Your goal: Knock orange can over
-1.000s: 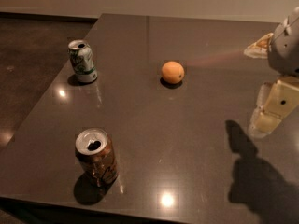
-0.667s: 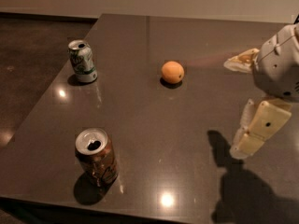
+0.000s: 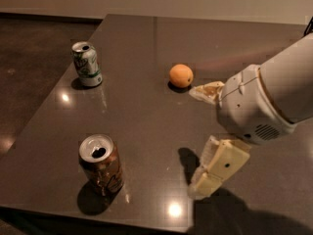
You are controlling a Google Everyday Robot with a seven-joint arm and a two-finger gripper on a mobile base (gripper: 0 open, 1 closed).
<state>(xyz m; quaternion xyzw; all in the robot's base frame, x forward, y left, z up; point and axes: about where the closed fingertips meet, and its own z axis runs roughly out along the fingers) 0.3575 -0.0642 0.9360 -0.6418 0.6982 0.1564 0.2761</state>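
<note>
**Tip the can w/ a sideways sweep, not a grab**

The orange can (image 3: pixel 101 164) stands upright near the front-left corner of the counter (image 3: pixel 146 126), silver top up, drinking hole showing. The tool (image 3: pixel 194 142) hangs over the right-centre of the counter, well apart from the can. Its two pale fingers are spread wide w/ nothing between them: one reaches toward the orange fruit (image 3: pixel 181 75), the other angles down at the counter's front edge.

Judgement: this is the approach phase, no contact yet.

- Bring the tool left and toward the front, w/ the lower finger leading.
- Strike high on the can body, near the rim. A low hit would prob. just slide it across the smooth top instead of tipping it.
- Push leftward or away from the front edge. The can sits close to that edge, so a shove forward could send it off the counter.
- Keep the sweep clear of the fruit, which is just beside the upper finger and would roll easily.
- The green-and-white can (image 3: pixel 87 64) at the back left is far enough off; leave it alone.
</note>
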